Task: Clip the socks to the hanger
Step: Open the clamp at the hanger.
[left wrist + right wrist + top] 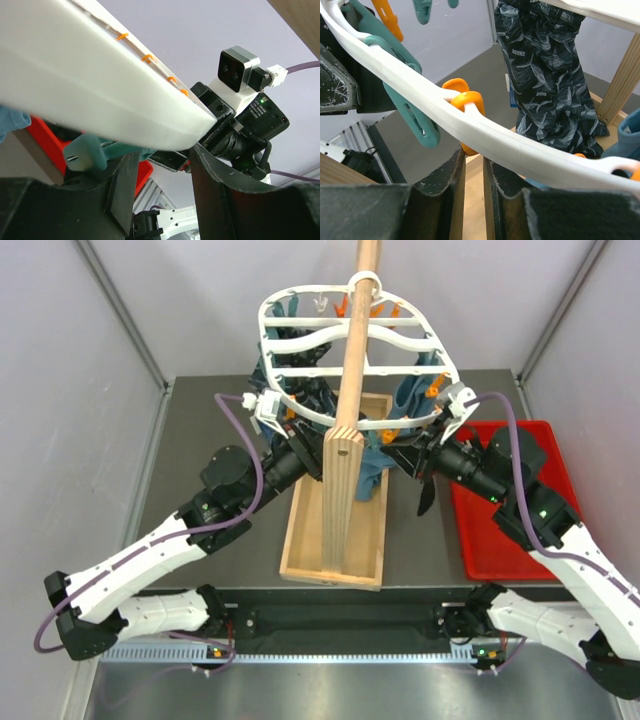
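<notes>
The hanger (395,424) hangs from the pole (350,390), and I have one claw at each side of its rim. My right claw (474,157) is nearly closed, with only a thin slit between the fingers. The rim crosses just above them. An orange pin (466,102) sits on the rim, and its lower end dips to the edge of that slit. I cannot tell whether I am pinching it.

My left claw (165,165) is part open, with a clear gap, and I see nothing gripped. The rim runs slantwise close over its fingers.

The top camera alone shows a slim black strip (428,492), which is part of my right claw. It juts out from the claw, off the hanger's right edge. Neither wrist camera catches it. The right wrist does give the pin up close, and a patterned cloth (545,75) hanging beyond. I judge the next move turns on bringing a sock's top end up to that orange pin.
</notes>
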Robot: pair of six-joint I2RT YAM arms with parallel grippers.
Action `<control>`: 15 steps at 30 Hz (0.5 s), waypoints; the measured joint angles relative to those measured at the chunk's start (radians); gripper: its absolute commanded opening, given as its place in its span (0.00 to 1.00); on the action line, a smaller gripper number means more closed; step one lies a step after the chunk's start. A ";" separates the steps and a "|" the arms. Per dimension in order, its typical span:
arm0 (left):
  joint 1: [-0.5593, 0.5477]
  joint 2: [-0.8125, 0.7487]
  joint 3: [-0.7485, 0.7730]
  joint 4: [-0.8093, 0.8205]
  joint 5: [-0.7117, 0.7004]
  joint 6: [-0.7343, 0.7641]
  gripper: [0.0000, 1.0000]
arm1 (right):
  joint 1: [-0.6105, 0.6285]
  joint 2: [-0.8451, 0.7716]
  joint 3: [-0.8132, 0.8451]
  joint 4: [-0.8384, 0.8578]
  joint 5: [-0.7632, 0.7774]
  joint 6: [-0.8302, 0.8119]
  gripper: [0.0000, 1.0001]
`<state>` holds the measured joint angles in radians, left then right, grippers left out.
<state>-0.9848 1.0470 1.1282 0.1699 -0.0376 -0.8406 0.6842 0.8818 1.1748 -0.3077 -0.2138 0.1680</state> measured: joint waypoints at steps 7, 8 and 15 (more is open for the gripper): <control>-0.001 0.005 -0.004 0.033 -0.013 -0.007 0.49 | 0.000 -0.029 0.000 -0.026 0.005 0.001 0.32; -0.001 0.005 -0.005 0.040 -0.016 -0.008 0.49 | 0.000 -0.034 0.000 -0.032 0.006 0.001 0.34; -0.005 0.005 -0.007 0.059 -0.034 -0.011 0.48 | 0.000 -0.058 0.000 -0.080 0.006 0.016 0.60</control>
<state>-0.9897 1.0523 1.1213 0.2291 -0.0715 -0.8513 0.6842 0.8238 1.1748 -0.3882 -0.2077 0.1844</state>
